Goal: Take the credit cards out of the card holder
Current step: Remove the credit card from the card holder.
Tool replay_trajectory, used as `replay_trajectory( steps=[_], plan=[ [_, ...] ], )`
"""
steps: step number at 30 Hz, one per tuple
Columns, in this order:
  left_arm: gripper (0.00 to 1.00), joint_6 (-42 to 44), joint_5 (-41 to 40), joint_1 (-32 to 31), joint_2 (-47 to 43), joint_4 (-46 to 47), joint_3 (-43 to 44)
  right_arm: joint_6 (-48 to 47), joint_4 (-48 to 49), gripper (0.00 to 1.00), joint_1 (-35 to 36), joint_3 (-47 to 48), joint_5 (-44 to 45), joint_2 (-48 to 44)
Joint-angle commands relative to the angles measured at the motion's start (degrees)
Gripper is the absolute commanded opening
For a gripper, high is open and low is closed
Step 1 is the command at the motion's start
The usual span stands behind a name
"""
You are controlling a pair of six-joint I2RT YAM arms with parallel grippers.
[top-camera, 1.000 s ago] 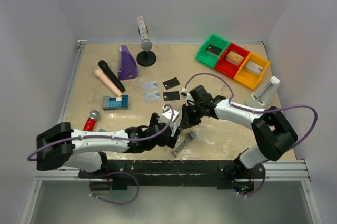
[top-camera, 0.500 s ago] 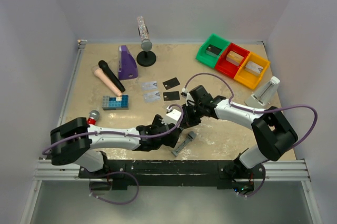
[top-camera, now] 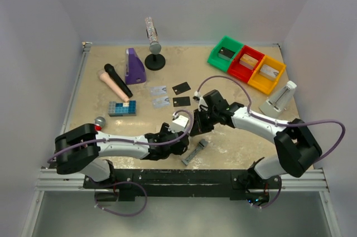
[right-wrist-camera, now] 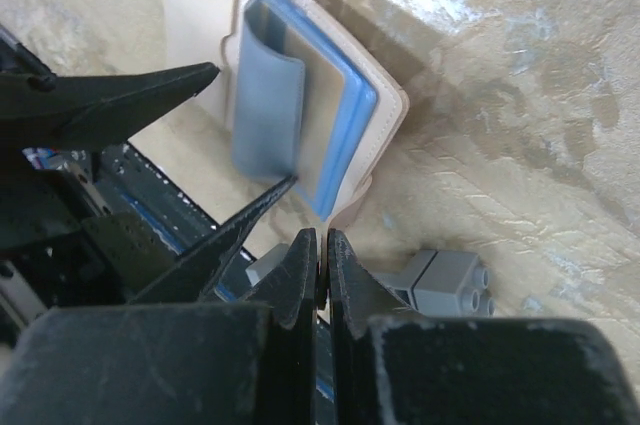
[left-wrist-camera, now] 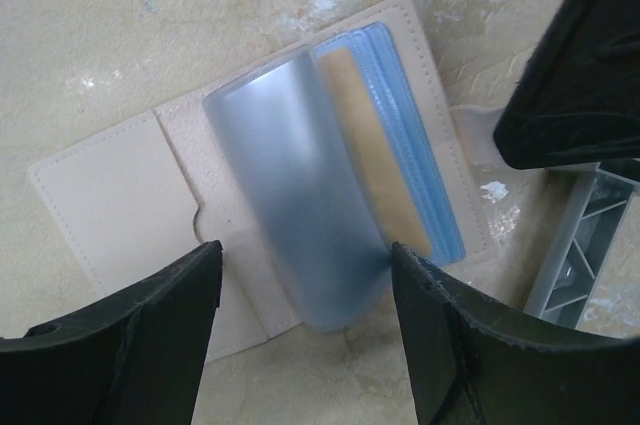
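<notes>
The card holder [top-camera: 181, 120] lies open on the table between my two grippers. In the left wrist view its pale panel [left-wrist-camera: 110, 195] lies flat and a blue-grey sleeve [left-wrist-camera: 300, 205] curls up from the middle. My left gripper [left-wrist-camera: 305, 345] is open, its fingers either side of that sleeve's near end, just above the table. My right gripper [right-wrist-camera: 320, 240] is shut at the holder's tan edge [right-wrist-camera: 385, 145]; nothing shows between its tips. Four credit cards lie apart on the table behind: two pale grey [top-camera: 160, 95] and two black [top-camera: 181, 94].
A narrow grey bar tool [top-camera: 195, 152] lies just right of the holder. A blue studded block [top-camera: 122, 108], a black and a beige handle [top-camera: 114, 81], a purple object [top-camera: 134, 67] and a stand [top-camera: 154, 53] are at the left back. Green, red and yellow bins [top-camera: 245, 63] are at the right back.
The left arm has swung its elbow right and brought its open gripper down over the holder. The right arm has shifted slightly right, its gripper still at the holder's edge.
</notes>
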Motion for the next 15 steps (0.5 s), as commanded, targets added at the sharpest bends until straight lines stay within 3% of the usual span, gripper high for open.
replay_trajectory(
  steps=[1,15],
  plan=[
    [0.71,-1.9,-3.3,0.8,-3.0,-0.8,-1.9,-0.2,-1.4,0.0,0.2,0.7,-1.0,-4.3],
    [0.63,-7.2,-1.9,5.4,-11.7,0.8,-8.9,-2.2,-4.6,0.0,0.2,1.6,-1.4,-6.3]
  ],
)
